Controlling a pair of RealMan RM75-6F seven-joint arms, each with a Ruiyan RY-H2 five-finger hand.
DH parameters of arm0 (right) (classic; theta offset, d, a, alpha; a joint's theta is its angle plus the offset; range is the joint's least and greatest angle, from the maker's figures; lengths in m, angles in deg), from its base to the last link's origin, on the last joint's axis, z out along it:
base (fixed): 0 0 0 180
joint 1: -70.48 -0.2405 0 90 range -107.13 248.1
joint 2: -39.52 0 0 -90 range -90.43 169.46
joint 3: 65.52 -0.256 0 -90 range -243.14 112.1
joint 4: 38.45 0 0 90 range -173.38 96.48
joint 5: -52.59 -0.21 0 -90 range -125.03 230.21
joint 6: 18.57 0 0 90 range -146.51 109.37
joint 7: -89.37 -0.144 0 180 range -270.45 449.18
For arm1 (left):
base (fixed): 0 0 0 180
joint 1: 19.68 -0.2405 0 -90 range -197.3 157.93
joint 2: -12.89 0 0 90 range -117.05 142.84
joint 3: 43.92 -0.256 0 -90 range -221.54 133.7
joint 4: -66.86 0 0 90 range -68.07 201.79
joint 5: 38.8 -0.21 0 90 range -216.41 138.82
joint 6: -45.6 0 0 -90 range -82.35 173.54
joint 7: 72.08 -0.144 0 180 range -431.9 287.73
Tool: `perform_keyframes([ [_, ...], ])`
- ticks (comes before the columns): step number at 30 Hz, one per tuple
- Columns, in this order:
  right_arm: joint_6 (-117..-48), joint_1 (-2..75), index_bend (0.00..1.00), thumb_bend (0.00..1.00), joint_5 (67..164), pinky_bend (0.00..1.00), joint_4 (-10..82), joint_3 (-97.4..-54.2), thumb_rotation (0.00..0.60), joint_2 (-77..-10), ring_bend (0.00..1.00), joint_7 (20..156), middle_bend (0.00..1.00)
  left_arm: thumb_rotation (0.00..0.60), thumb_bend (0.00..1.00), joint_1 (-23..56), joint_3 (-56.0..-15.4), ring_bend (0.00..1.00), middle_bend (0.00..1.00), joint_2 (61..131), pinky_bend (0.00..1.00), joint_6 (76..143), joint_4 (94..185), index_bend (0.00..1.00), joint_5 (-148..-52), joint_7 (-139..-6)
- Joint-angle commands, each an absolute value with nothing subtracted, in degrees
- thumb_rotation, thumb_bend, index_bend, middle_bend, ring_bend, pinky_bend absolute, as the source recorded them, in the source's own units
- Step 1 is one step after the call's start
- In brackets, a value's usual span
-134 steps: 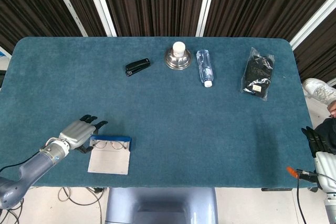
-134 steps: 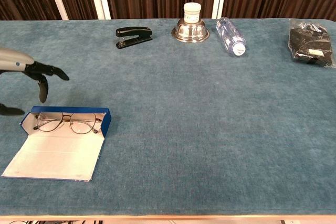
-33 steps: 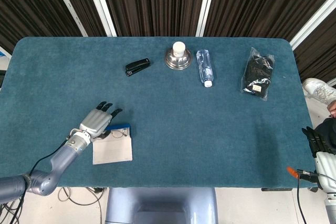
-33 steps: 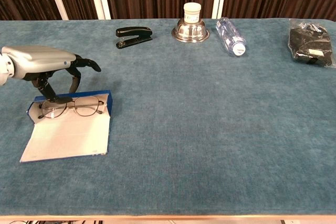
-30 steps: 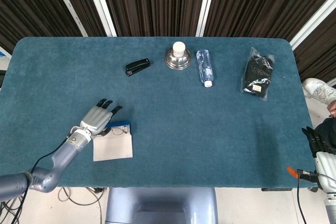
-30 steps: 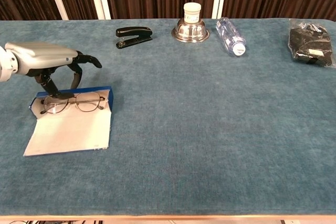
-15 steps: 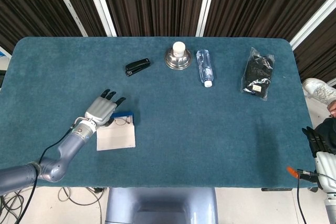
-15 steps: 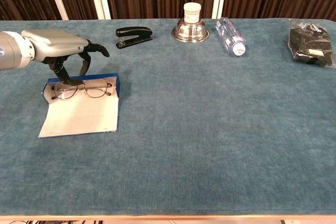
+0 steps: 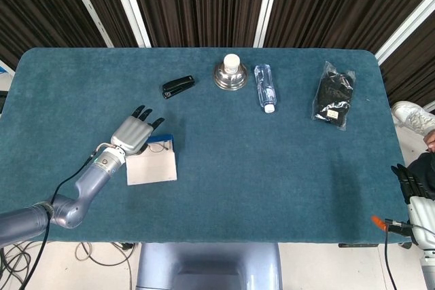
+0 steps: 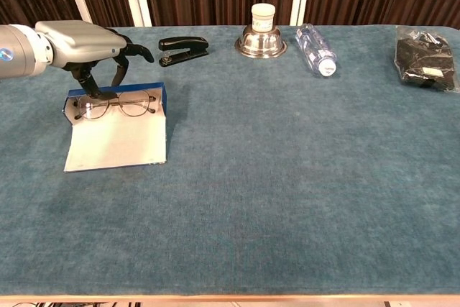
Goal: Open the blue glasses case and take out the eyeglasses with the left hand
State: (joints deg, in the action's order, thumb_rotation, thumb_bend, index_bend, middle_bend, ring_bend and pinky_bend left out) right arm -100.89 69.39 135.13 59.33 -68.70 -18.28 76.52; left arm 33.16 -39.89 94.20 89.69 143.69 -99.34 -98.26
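**Left hand over the open glasses case**

Over the far edge of the blue glasses case (image 10: 118, 124) we see our left hand (image 10: 90, 44), fingers curled down onto the case rim, holding the case by that edge. The case lies open, its pale lid flat toward us, with the eyeglasses (image 10: 115, 105) resting inside. Beyond it lies a stapler (image 10: 182, 50). Well right of the case, our right hand (image 9: 411, 188) shows only partly; its state we cannot tell.
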Motion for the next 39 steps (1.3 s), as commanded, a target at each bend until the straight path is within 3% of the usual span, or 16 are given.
perform_keyframes([
  [1, -100.89, 69.40, 0.00, 0.20, 135.11, 0.20, 59.32, -68.71, 0.600, -18.28, 0.00, 76.47, 0.00, 0.600, 0.37, 33.39, -40.15, 0.05, 0.51, 94.72, 0.04, 90.21, 141.95, 0.11, -101.72, -97.92],
  [11, -100.87, 69.39, 0.00, 0.20, 135.08, 0.20, 59.32, -68.74, 0.600, -18.28, 0.00, 76.39, 0.00, 0.600, 0.37, 33.48, -42.04, 0.05, 0.51, 95.36, 0.04, 92.89, 137.71, 0.11, -113.20, -94.02],
  [39, -100.87, 69.41, 0.00, 0.20, 135.09, 0.20, 59.30, -68.75, 0.600, -18.28, 0.00, 76.32, 0.00, 0.600, 0.37, 32.67, -40.73, 0.05, 0.51, 95.00, 0.04, 92.49, 136.86, 0.13, -114.32, -94.53],
])
